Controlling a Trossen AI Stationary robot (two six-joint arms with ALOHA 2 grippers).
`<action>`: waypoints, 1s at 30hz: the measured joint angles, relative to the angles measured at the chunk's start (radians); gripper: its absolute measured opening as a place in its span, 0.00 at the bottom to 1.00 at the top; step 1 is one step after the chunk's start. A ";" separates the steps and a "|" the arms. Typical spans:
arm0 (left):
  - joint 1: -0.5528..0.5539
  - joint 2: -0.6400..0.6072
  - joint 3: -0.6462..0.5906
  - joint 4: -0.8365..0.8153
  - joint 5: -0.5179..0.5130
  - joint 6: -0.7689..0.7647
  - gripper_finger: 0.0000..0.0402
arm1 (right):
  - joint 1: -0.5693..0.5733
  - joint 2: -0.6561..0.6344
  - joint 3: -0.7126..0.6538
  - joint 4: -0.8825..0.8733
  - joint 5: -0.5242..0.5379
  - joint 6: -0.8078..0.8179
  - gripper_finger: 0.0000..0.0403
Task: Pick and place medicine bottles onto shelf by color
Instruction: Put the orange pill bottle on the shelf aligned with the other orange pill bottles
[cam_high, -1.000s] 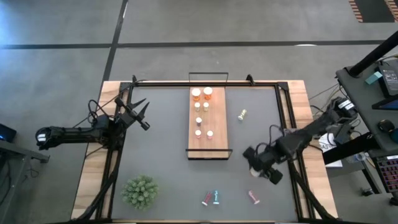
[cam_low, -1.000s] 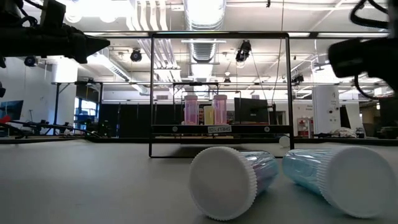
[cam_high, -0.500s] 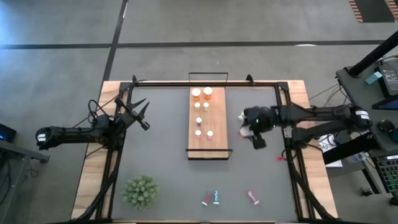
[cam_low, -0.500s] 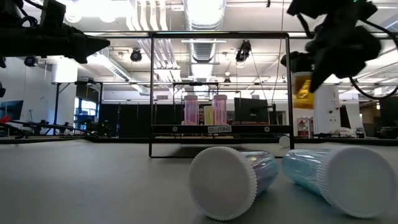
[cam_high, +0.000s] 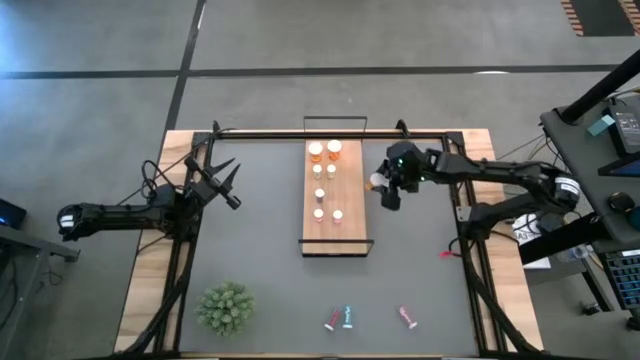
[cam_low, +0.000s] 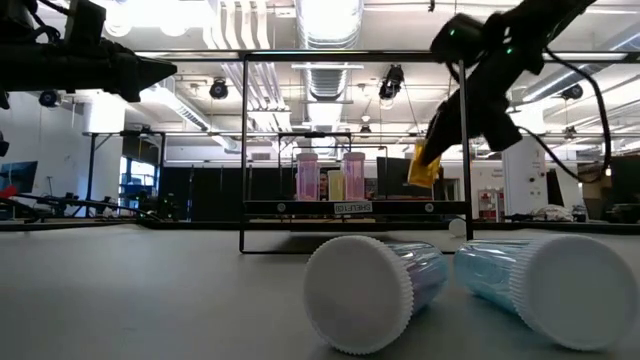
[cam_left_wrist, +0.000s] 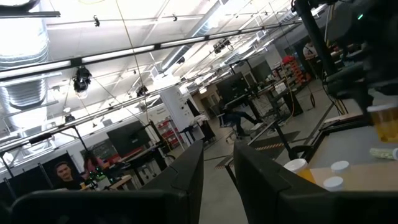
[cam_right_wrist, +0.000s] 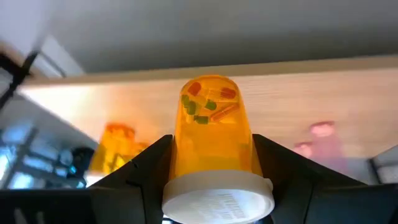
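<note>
The step in hand is the carry of one orange medicine bottle (cam_right_wrist: 212, 134) to the shelf (cam_high: 353, 215). In the high view the right gripper (cam_high: 385, 185) sits right of centre in the upper half of the frame, just beside the shelf's right long edge, with the bottle's white cap showing at its tip. The right wrist view shows the jaws clamped on this bottle at the cap end, its orange body pointing toward the light-wood board beyond. In the low view the bottle hangs tilted and clear of the worktop (cam_high: 260, 250), at upper right of the frame near the shelf's wire frame. The shelf already carries two orange bottles (cam_high: 324, 150) at its top end in the high view, with slimmer white-capped bottles (cam_high: 325, 192) lower along the board. The next move, by judgement, calls for a short travel leftward over the board, righting of the bottle so that its base faces down, and descent into free space beside the orange pair without striking them. A pink-red and a teal bottle (cam_high: 340, 319) and a further pink-red bottle (cam_high: 407, 318) lie on the worktop at lower centre and await later cycles. The left gripper (cam_high: 225, 180) waits at centre left, near the worktop's left edge, with its jaws open and nothing held.
</note>
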 joint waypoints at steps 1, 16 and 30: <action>0.000 0.000 0.000 0.000 0.000 0.000 0.18 | -0.021 0.018 0.000 0.020 -0.026 0.013 0.49; 0.000 0.000 0.000 0.000 0.000 0.000 0.18 | -0.207 0.305 0.333 -0.223 -0.155 -0.133 0.49; 0.000 0.000 0.000 0.000 0.000 0.000 0.18 | -0.260 0.518 0.575 -0.353 -0.137 -0.225 0.49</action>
